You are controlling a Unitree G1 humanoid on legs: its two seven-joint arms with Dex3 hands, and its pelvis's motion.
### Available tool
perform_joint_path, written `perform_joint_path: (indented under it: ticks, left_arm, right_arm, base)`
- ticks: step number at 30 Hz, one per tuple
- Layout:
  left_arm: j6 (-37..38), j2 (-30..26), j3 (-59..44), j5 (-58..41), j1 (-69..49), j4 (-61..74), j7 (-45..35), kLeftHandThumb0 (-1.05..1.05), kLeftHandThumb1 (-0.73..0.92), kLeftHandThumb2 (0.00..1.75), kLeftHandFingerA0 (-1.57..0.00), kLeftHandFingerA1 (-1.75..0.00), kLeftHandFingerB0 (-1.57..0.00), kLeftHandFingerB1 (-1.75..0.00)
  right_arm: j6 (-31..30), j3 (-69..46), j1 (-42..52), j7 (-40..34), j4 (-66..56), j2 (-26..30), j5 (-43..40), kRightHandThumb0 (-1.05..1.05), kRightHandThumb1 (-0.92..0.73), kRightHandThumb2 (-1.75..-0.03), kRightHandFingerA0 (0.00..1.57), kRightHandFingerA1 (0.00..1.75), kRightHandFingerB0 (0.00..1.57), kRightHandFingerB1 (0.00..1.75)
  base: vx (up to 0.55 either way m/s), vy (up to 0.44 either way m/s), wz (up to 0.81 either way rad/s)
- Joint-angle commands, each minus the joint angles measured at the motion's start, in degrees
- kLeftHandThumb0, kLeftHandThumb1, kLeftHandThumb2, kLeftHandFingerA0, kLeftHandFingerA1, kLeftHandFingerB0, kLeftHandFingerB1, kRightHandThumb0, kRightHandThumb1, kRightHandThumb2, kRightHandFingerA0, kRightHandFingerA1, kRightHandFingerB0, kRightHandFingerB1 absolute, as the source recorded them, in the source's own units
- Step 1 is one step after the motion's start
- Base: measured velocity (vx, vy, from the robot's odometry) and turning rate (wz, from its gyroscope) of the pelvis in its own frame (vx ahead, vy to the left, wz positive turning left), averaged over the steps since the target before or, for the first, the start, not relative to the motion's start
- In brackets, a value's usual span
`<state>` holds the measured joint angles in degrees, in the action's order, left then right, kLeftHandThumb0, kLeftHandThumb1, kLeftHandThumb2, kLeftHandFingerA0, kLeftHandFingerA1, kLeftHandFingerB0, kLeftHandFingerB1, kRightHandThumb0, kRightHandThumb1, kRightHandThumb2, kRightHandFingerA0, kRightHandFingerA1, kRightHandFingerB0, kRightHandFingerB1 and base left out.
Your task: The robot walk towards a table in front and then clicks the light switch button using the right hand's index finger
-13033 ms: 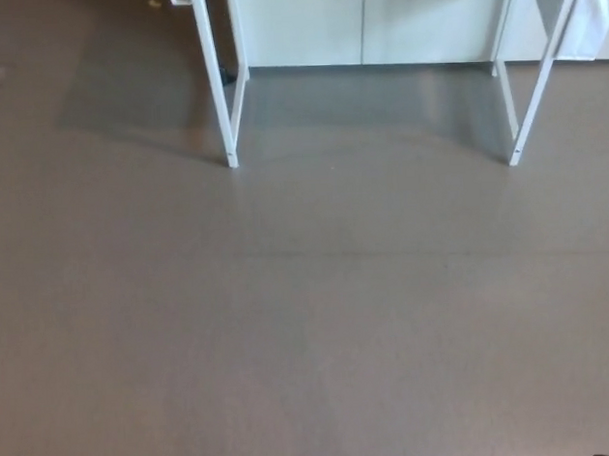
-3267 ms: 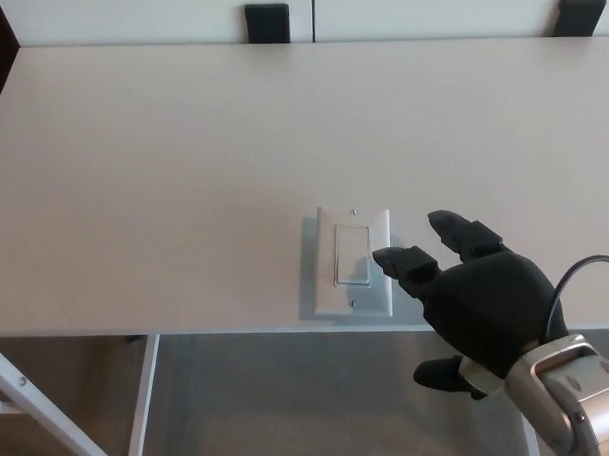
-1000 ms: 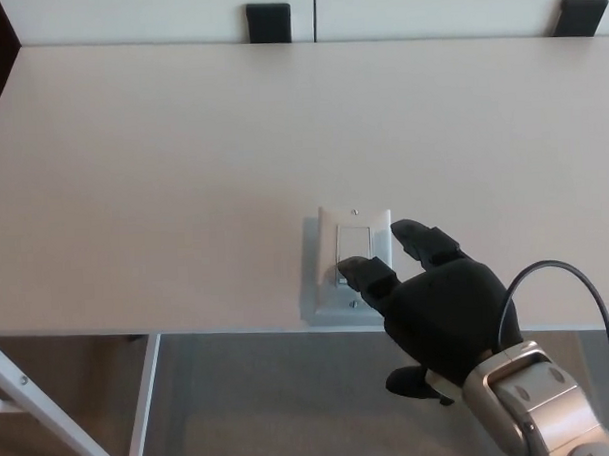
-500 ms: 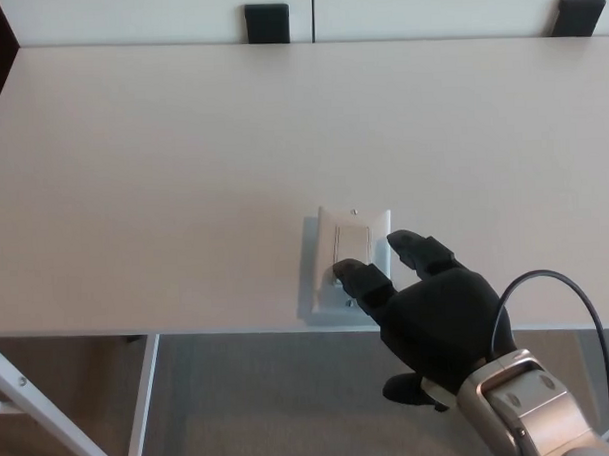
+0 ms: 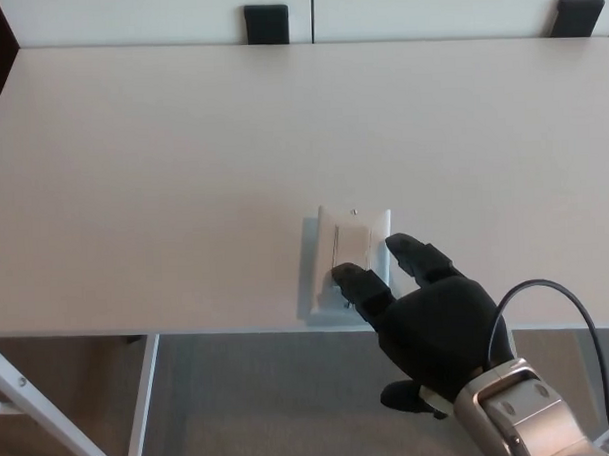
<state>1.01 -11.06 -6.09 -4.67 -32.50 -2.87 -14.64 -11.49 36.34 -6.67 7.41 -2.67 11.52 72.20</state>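
Switch (image 5: 351,251) near table (image 5: 163,183) edge; right-hand fingers (image 5: 358,283) touching it.

Two black handles (image 5: 265,22) (image 5: 581,14) are seen on white cabinets (image 5: 157,15) at the far side. Grey floor (image 5: 260,400) is seen nearest.

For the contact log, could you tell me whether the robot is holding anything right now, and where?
Nothing is held. The right hand is open, one fingertip resting on the lower part of the light switch.
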Motion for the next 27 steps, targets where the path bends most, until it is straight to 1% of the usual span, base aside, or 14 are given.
perform_joint_path:
  ticks: [1, 4, 5, 6, 7, 8, 9, 11, 12, 19, 21, 23, 24, 27]
  left_arm:
    - [-0.36, -0.60, -0.33, 0.13, -0.12, -0.18, 0.02, -0.19, 0.67, 0.61, -0.20, -0.38, -0.23, -0.33]
    - [-0.91, -0.33, -0.34, -0.11, -0.36, 0.27, 0.15, -0.18, 0.67, 0.61, -0.21, -0.37, -0.23, -0.33]
    - [-0.90, -0.34, -0.33, -0.11, -0.37, 0.30, 0.13, -0.17, 0.68, 0.61, -0.21, -0.38, -0.23, -0.33]
    - [-0.87, -0.33, -0.33, -0.15, -0.34, 0.29, 0.09, -0.17, 0.68, 0.61, -0.21, -0.38, -0.23, -0.33]
    - [-0.41, -0.46, -0.30, 0.16, -0.29, -0.01, 0.18, -0.18, 0.67, 0.61, -0.21, -0.38, -0.23, -0.33]
    - [-0.23, -0.51, -0.33, 0.13, -0.27, -0.19, 0.08, -0.19, 0.67, 0.61, -0.21, -0.38, -0.23, -0.33]
    - [-0.11, -0.50, -0.33, 0.15, -0.27, -0.27, 0.10, -0.18, 0.67, 0.61, -0.21, -0.38, -0.23, -0.33]
    - [-0.19, -0.47, -0.31, 0.18, -0.38, -0.06, 0.15, -0.18, 0.67, 0.61, -0.21, -0.38, -0.23, -0.33]
    - [0.29, -0.61, -0.26, 0.34, -0.12, -0.47, 0.05, -0.18, 0.67, 0.61, -0.21, -0.38, -0.23, -0.33]
    - [0.59, -0.49, -0.34, 0.27, 0.05, -1.06, 0.16, -0.19, 0.67, 0.61, -0.22, -0.38, -0.23, -0.34]
    - [0.83, -0.46, -0.47, 0.25, 0.05, -1.22, 0.26, -0.19, 0.67, 0.61, -0.22, -0.38, -0.23, -0.34]
    - [0.65, -0.62, -0.42, 0.50, -0.03, -1.03, 0.35, -0.19, 0.67, 0.61, -0.22, -0.38, -0.23, -0.33]
    - [0.58, -0.66, -0.46, 0.42, -0.22, -0.83, 0.26, -0.19, 0.67, 0.61, -0.22, -0.38, -0.23, -0.33]
    - [-0.06, -0.48, -0.65, 0.05, -0.17, -0.73, 0.39, -0.18, 0.67, 0.61, -0.21, -0.38, -0.24, -0.33]
  right_arm:
    - [-1.06, 0.84, 1.37, 2.04, 0.50, 0.88, 0.43, -0.75, -0.53, -0.85, 0.00, 0.08, 0.14, 0.35]
    - [-1.10, 0.57, 1.57, 1.76, -0.37, 1.03, 0.00, -0.78, -0.53, -0.84, 0.00, 0.03, 0.14, 0.31]
    - [-1.04, 0.34, 1.65, 1.31, -1.03, 1.10, -0.12, -0.70, -0.61, -0.59, 0.00, 0.14, 0.14, 0.26]
    - [-1.02, 0.20, 1.71, 1.02, -1.68, 1.18, -0.04, -0.70, -0.61, -0.59, 0.00, 0.14, 0.14, 0.26]
    - [-0.81, -0.14, 1.86, 0.41, -2.71, 1.23, -0.28, -0.70, -0.48, -0.84, 0.00, 0.12, 0.10, 0.32]
    - [-0.68, -0.34, 1.95, 0.09, -3.47, 1.32, -0.28, -0.70, -0.48, -0.84, 0.00, 0.12, 0.08, 0.30]
    - [-0.60, -0.64, 2.14, 0.03, -4.55, 1.30, -0.52, -0.70, -0.60, -0.59, 0.00, 0.18, 0.13, 0.26]
    - [-0.01, -1.52, 2.68, -0.75, -7.17, 1.34, -1.26, -0.69, -0.59, -0.59, 0.00, 0.21, 0.13, 0.26]
    - [0.00, -2.11, 2.87, -0.51, -9.52, 1.58, -1.01, -0.80, -0.52, -0.82, 0.00, 0.00, 0.09, 0.19]
    - [1.34, -7.88, 7.29, 3.96, -25.89, 3.66, -4.95, -0.80, -0.53, -0.82, 0.00, 0.00, 0.13, 0.17]
    - [2.45, -9.57, 9.81, 3.82, -29.38, 4.66, -6.70, -0.78, -0.52, -0.81, 0.00, 0.01, 0.14, 0.23]
    - [3.61, -11.72, 13.92, 3.95, -33.69, 6.46, -8.47, -0.80, -0.53, -0.82, 0.00, 0.00, 0.11, 0.13]
    - [4.46, -12.79, 16.68, 3.25, -35.63, 7.46, -9.18, -0.82, -0.54, -0.83, 0.00, 0.00, 0.06, 0.19]
    - [7.51, -16.26, 26.00, -0.01, -40.24, 10.36, -11.40, -0.81, -0.52, -0.81, 0.00, 0.00, 0.06, 0.19]
  base:
    - [0.00, 0.000, 0.00]
    - [0.00, 0.000, 0.00]
    - [0.00, 0.000, 0.00]
    - [0.00, 0.000, 0.00]
    - [0.00, 0.000, 0.00]
    - [0.00, 0.000, 0.00]
    - [0.00, 0.000, 0.00]
    - [0.00, 0.000, 0.00]
    - [0.00, 0.000, 0.00]
    - [0.00, 0.000, 0.00]
    - [0.00, 0.000, 0.00]
    - [0.00, 0.000, 0.00]
    - [0.00, 0.000, 0.00]
    - [0.00, 0.000, 0.00]
